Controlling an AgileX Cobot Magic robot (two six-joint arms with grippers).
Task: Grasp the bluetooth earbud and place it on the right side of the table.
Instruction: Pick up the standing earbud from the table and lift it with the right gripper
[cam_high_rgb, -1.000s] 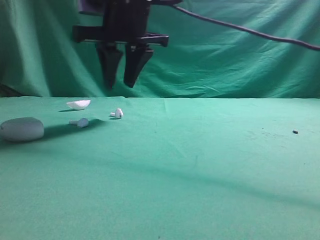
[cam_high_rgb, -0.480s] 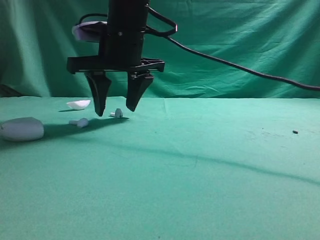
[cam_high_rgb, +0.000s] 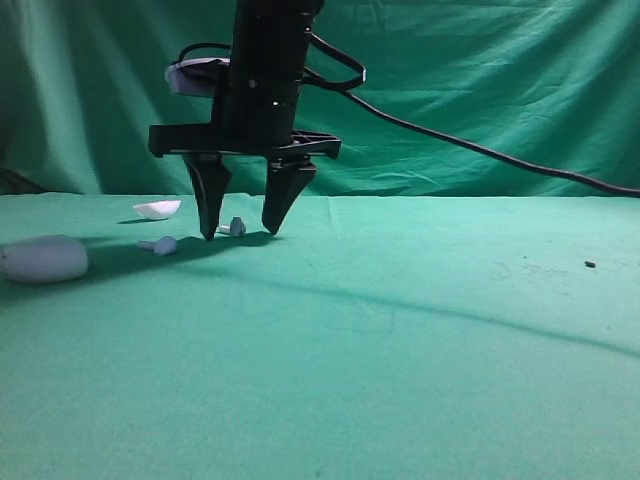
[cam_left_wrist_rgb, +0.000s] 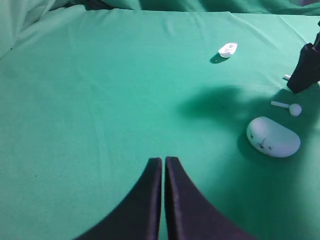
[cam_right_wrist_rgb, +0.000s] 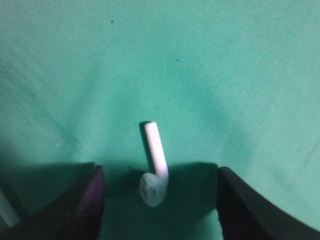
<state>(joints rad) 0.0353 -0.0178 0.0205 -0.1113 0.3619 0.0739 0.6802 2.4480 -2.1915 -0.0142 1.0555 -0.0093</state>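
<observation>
Lower than half a second ago, the right gripper (cam_high_rgb: 240, 232) now has its fingertips down at the green cloth surface (cam_high_rgb: 400, 340), where before they hung just above it. Its jaws are spread apart, one finger on each side of the bluetooth earbud (cam_high_rgb: 235, 227), which lies on the surface between them and has not shifted. No finger touches it as far as the exterior high view shows.

From the right wrist view the same earbud (cam_right_wrist_rgb: 154, 167) lies centred between the two dark fingers (cam_right_wrist_rgb: 82, 205), stem pointing away from the camera and rounded head nearer to it, with a clear gap of cloth on both sides.

Just left of the gripper lies a second earbud (cam_high_rgb: 160, 244), in the gripper's shadow. Behind it, near the backdrop, sits the white shell-shaped lid (cam_high_rgb: 157, 208). Further left, near the picture's edge, rests the large oval case (cam_high_rgb: 43, 259). A black cable (cam_high_rgb: 480, 152) runs from the right arm off to the right edge of the view.

The left gripper (cam_left_wrist_rgb: 163, 167) is seen only in the left wrist view: its two dark fingers are pressed together with nothing between them, hovering over bare cloth, well apart from the objects. That view also shows the case (cam_left_wrist_rgb: 273, 137), the second earbud (cam_left_wrist_rgb: 289, 106) just beyond it and the lid (cam_left_wrist_rgb: 228, 49) farther off.
</observation>
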